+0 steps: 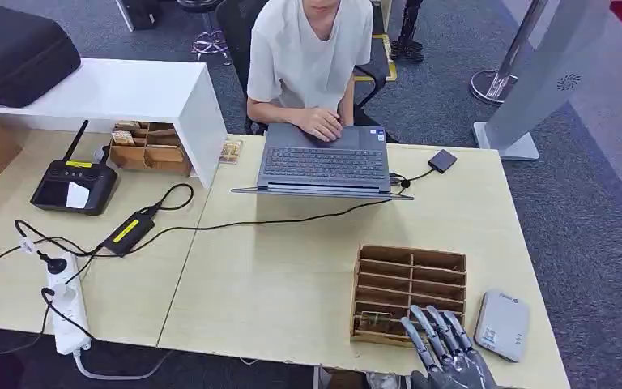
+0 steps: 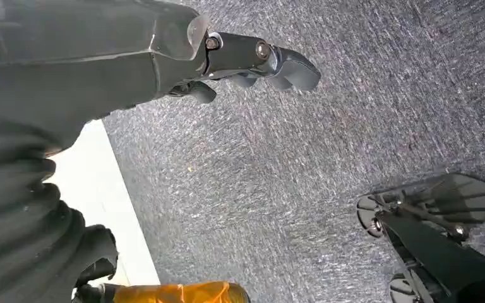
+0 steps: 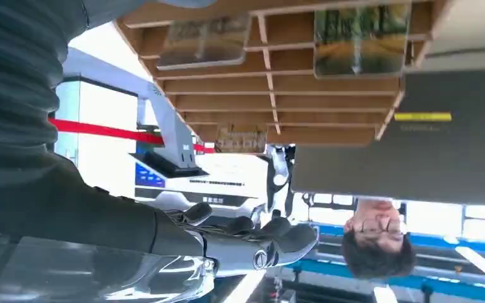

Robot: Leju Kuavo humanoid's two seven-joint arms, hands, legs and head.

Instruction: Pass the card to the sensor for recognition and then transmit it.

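A wooden slotted rack (image 1: 409, 290) stands near the table's front right edge, with a card (image 1: 375, 321) lying in its nearest slot. In the right wrist view the rack (image 3: 278, 95) holds three cards (image 3: 361, 39) (image 3: 205, 41). A flat grey sensor box (image 1: 502, 324) lies just right of the rack. My right hand (image 1: 445, 350) reaches in from the front edge, fingers stretched out over the rack's near right corner, holding nothing; its fingers (image 3: 252, 230) are empty in the wrist view too. My left hand (image 2: 252, 60) hangs over the carpet, empty, fingers loosely extended.
A person types at an open laptop (image 1: 324, 162) at the table's far side, with a small black box (image 1: 442, 160) wired to it. A power adapter (image 1: 126, 232), power strip (image 1: 66, 304), black antenna device (image 1: 74, 185) and white shelf (image 1: 105, 93) occupy the left.
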